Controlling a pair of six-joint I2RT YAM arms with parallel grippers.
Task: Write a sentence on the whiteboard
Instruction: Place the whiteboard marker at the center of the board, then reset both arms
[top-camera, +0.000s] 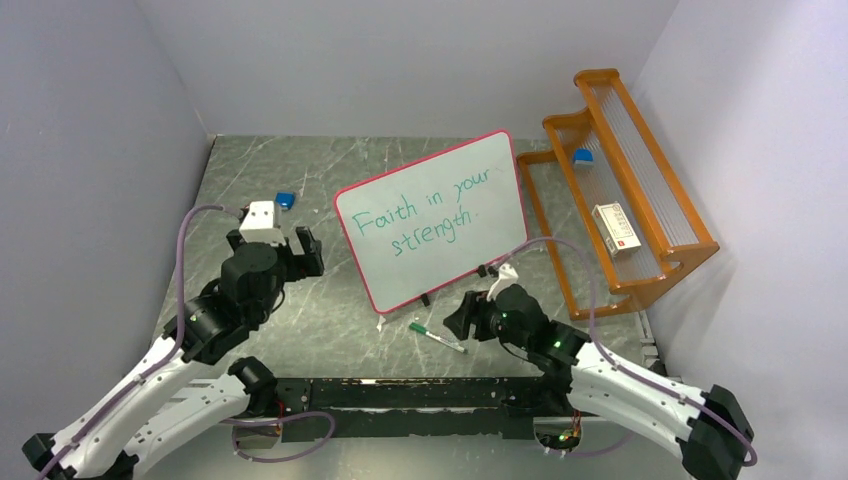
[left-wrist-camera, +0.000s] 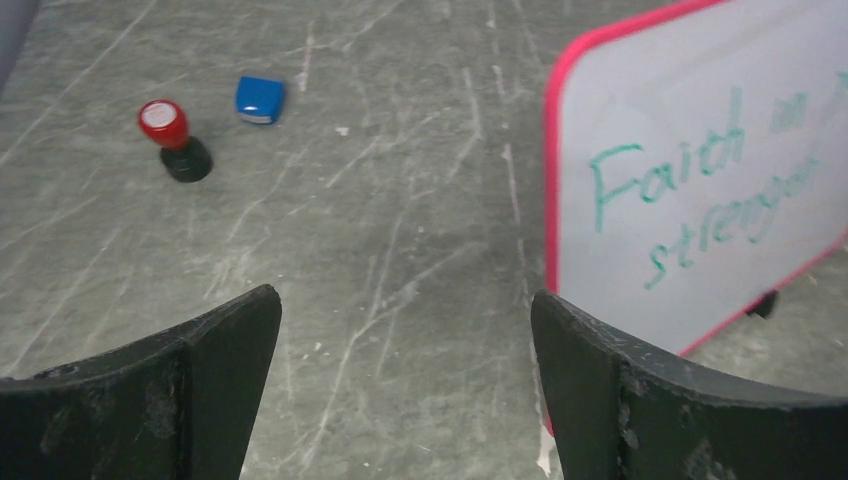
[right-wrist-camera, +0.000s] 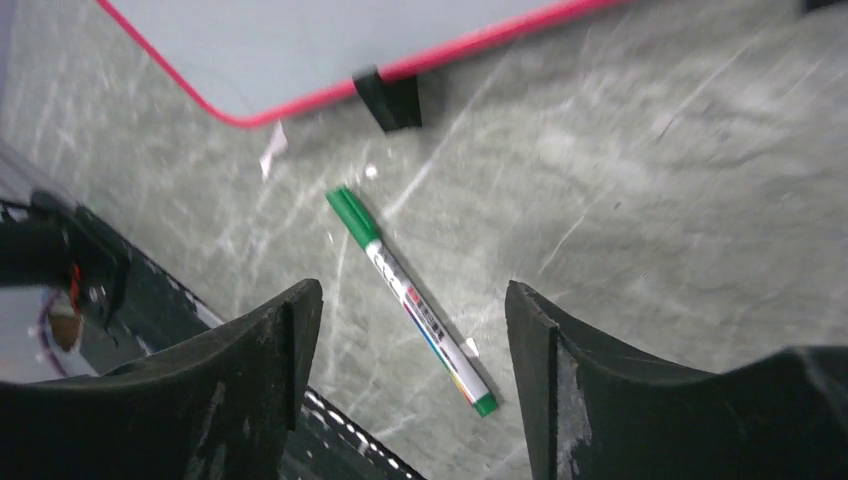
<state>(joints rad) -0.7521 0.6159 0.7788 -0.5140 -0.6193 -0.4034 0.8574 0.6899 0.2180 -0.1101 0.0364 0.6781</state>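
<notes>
Where the right arm reaches over the near part of the grey marbled surface (top-camera: 320, 310), the right tool (right-wrist-camera: 412, 295) hangs with its jaws apart and gripping nothing. A green-capped marker (top-camera: 437, 337) lies flat on the surface below the gap, touching neither finger, its cap end pointing away toward the board. Just beyond the marker stands the whiteboard (top-camera: 420, 275), near the middle of the surface, its lower edge resting on a small black foot (right-wrist-camera: 388, 98) with a white paper scrap (right-wrist-camera: 272, 148) just beside its near left corner. It is a white rectangle with rounded corners and a thin pink-red frame, turned so that its right side sits farther back. The sentence (top-camera: 425, 215) runs across it in green handwriting on two slanting lines, "Faith in your" above "strength". Left of the board and apart from it, the left tool (left-wrist-camera: 405, 300) is spread wide and empty. Farther left are a red-topped stamp (left-wrist-camera: 172, 135) and a blue block (left-wrist-camera: 260, 100), near each other. At the far right an orange wooden rack (top-camera: 668, 262) holds a white box (top-camera: 615, 230).
</notes>
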